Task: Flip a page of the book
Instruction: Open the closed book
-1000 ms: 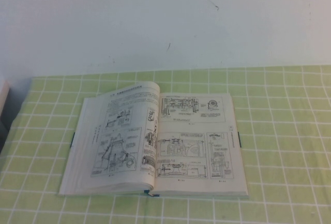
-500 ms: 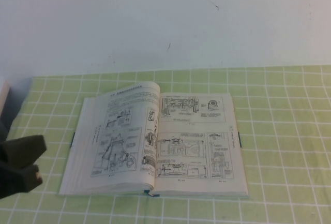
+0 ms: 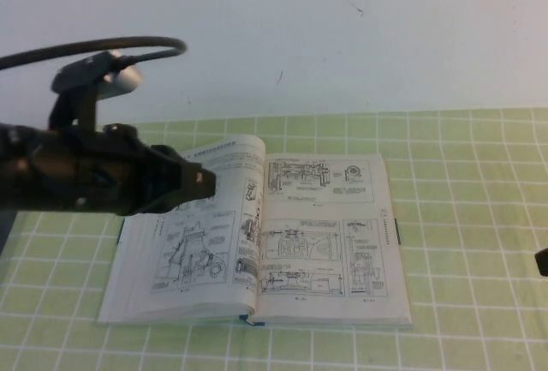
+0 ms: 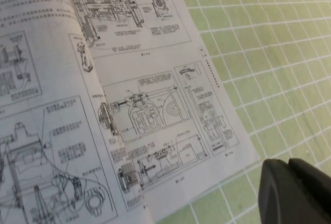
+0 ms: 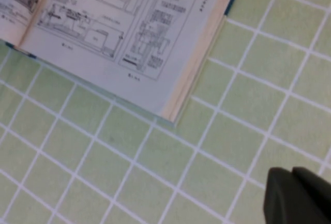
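Observation:
The book [image 3: 201, 255] lies open on the green checked cloth, spine running away from me, dark blue cover edges showing. The page [image 3: 324, 230], its top right leaf with several framed machine drawings, lies flat. My left gripper [image 3: 205, 181] is shut and empty, raised over the upper part of the book's left page. In the left wrist view the left gripper [image 4: 288, 163] hangs over the cloth beside the page [image 4: 155, 105]. My right gripper [image 3: 542, 261] is shut and empty at the table's right edge, well clear of the book; its wrist view shows the right gripper [image 5: 292, 171] and the book's corner [image 5: 129, 38].
The green checked cloth [image 3: 462, 217] covers the table up to a white wall [image 3: 342, 37] behind. The left arm's dark body [image 3: 77, 170] and cable [image 3: 103, 45] reach across the left side of the table.
My left arm has swung in from the lower left and come down over the book's left page. The right gripper's tip has come into view at the right edge. The book has not moved.

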